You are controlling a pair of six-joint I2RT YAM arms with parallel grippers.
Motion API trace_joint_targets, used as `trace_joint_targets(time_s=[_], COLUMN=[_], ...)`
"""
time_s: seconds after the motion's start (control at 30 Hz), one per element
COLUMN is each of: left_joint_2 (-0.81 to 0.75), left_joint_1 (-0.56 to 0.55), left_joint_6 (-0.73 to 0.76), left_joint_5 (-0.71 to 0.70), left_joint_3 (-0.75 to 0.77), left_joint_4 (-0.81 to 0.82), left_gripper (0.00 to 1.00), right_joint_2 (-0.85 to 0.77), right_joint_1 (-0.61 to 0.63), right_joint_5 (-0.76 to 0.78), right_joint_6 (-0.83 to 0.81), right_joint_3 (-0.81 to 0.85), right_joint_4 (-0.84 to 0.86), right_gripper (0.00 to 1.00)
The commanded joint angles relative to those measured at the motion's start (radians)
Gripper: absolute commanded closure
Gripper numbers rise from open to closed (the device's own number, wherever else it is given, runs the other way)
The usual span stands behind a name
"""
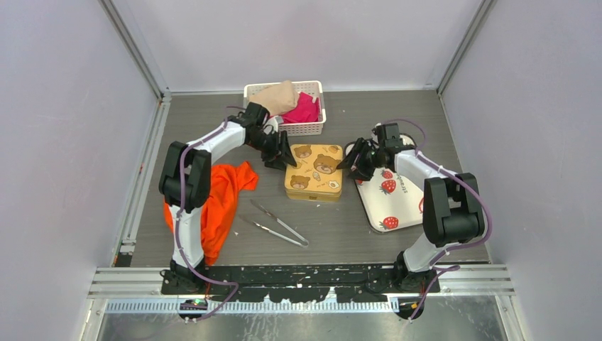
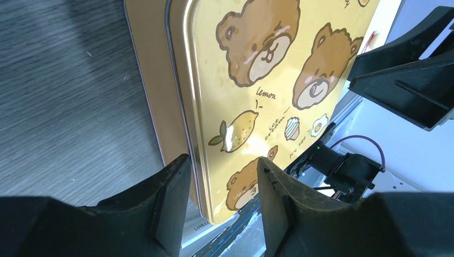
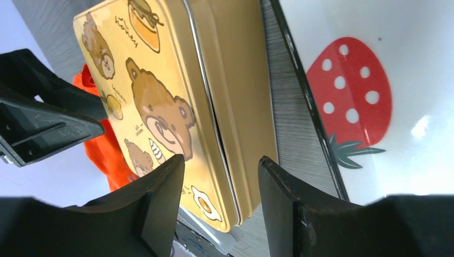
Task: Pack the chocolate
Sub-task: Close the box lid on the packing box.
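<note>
No chocolate shows in any view. The gold tin (image 1: pixel 314 172) with brown bears on its lid lies shut in the middle of the table. My left gripper (image 1: pixel 280 153) is at the tin's left edge. In the left wrist view the left gripper (image 2: pixel 222 202) is open, its fingers either side of the lid's rim (image 2: pixel 188 134). My right gripper (image 1: pixel 353 160) is at the tin's right edge. In the right wrist view the right gripper (image 3: pixel 220 199) is open too, with the tin's side wall (image 3: pixel 241 123) between its fingers. Neither gripper holds anything.
A white tray (image 1: pixel 397 202) with red strawberry prints lies right of the tin, under the right arm. A white basket (image 1: pixel 312 128) with pink and tan cloth stands behind the tin. An orange cloth (image 1: pixel 223 195) lies at the left, and metal tweezers (image 1: pixel 273 224) in front.
</note>
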Motion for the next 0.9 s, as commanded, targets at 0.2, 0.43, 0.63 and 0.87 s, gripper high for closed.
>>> trace_joint_targets(time_s=[0.2,0.43,0.63,0.87], left_joint_2=[-0.068,-0.045,-0.034,-0.030], left_joint_1=[-0.009,-0.023,-0.026,-0.028], left_joint_6=[0.045,0.051,0.061,0.060], left_joint_5=[-0.034,-0.026,-0.027,-0.018], left_joint_3=[0.051,0.094,0.109,0.113], left_joint_4=[-0.035,-0.051,-0.066,-0.065], left_gripper=[0.50,0.50,0.52,0.54], right_joint_2=[0.026,0.032,0.036,0.024], right_joint_1=[0.077,0.091,0.091,0.090], right_joint_5=[0.210,0.243,0.250,0.241], right_joint_6=[-0.086,-0.071,-0.062,-0.051], right_joint_3=[0.151,0.158,0.157,0.155], right_joint_4=[-0.173,-0.175,-0.170,-0.152], right_gripper=[0.46,0.43,0.46,0.51])
